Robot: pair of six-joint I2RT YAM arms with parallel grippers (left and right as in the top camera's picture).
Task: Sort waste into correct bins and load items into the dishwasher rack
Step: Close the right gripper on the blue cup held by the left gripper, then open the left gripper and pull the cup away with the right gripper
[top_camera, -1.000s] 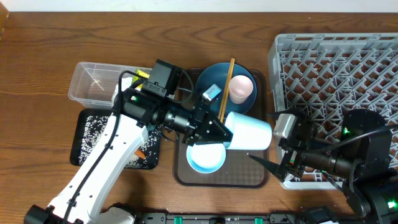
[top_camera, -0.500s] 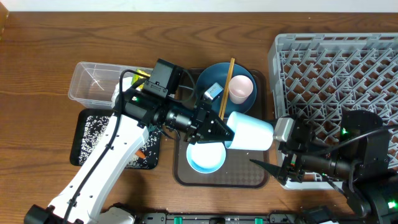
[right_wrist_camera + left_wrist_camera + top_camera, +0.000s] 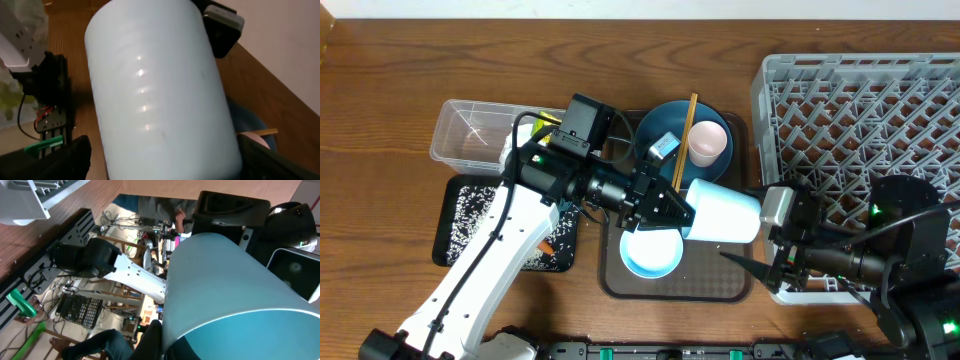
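Overhead, you see the left gripper (image 3: pixel 677 214) clamped on the rim of the light-blue plastic cup (image 3: pixel 722 212), which lies on its side above the brown rectangular serving tray (image 3: pixel 710 287). Your right wrist camera shows the right gripper (image 3: pixel 752 248) with its black fingers (image 3: pixel 75 156) spread wide either side of the cup. The cup sits at the gripper's 10 o'clock; you cannot tell if they touch.
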